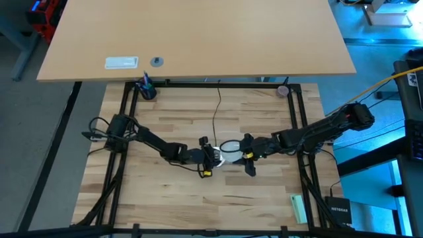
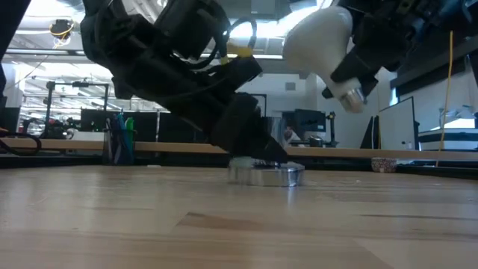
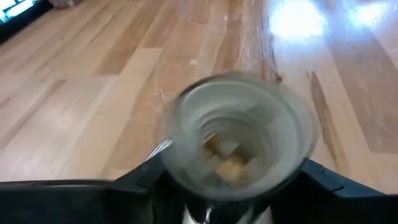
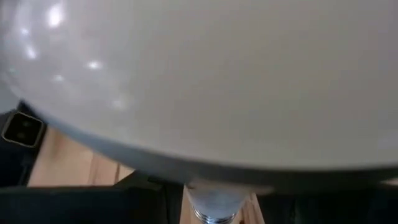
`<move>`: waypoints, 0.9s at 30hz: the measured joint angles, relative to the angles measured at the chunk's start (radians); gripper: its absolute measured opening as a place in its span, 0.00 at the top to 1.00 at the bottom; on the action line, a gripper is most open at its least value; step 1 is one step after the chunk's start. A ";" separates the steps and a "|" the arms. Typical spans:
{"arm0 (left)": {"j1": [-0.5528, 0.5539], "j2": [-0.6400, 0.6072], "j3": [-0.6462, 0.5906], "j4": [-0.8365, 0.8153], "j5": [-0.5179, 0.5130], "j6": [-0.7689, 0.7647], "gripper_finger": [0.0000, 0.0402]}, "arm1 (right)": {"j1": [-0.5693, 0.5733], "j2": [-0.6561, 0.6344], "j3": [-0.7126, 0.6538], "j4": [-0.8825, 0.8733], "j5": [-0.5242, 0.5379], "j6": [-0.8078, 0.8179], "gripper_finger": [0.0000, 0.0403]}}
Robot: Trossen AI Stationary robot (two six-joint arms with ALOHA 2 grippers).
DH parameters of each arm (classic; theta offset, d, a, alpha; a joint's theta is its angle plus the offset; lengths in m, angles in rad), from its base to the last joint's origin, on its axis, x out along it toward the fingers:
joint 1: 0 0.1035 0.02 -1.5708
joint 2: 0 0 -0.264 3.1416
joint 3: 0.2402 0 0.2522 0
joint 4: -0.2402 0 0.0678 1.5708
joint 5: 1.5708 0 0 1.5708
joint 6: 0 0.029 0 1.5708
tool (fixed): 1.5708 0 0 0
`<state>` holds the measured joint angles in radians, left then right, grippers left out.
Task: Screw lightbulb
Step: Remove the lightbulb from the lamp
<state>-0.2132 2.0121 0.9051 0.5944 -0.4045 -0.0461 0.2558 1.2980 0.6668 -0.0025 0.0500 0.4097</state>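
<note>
**A:** Lightbulb [image 2: 317,41] aloft at mid-table: the right gripper [image 2: 358,52] is clamped on the frosted white bulb, holding it tilted in the air, its silvery screw base pointing down and off to one side of the socket [image 2: 265,173], clear of it.

**B:** And the other arm?

**A:** The left gripper [image 2: 258,149] is down at the table, its fingers loosening around the round metal socket, whose open mouth faces up with the thread showing inside.

**B:** So what does the step ask for?

**A:** As I judge it, carry the bulb away from the socket and lay it on the table to the right.
</note>
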 joint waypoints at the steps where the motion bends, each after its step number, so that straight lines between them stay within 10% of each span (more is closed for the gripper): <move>1: 0.000 0.000 0.000 -0.011 0.000 -0.005 0.48 | 0.000 0.000 -0.004 -0.006 0.001 0.002 0.64; 17: -0.043 -0.354 0.000 -0.621 0.002 -0.106 0.35 | -0.045 -0.041 0.003 -0.589 0.007 0.181 0.64; 27: -0.043 -0.417 0.000 -0.604 0.001 -0.188 0.35 | -0.103 0.079 0.003 -0.642 -0.044 0.116 0.64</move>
<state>-0.2565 1.5955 0.9054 -0.0095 -0.4037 -0.2345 0.1524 1.3765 0.6693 -0.6445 0.0063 0.5260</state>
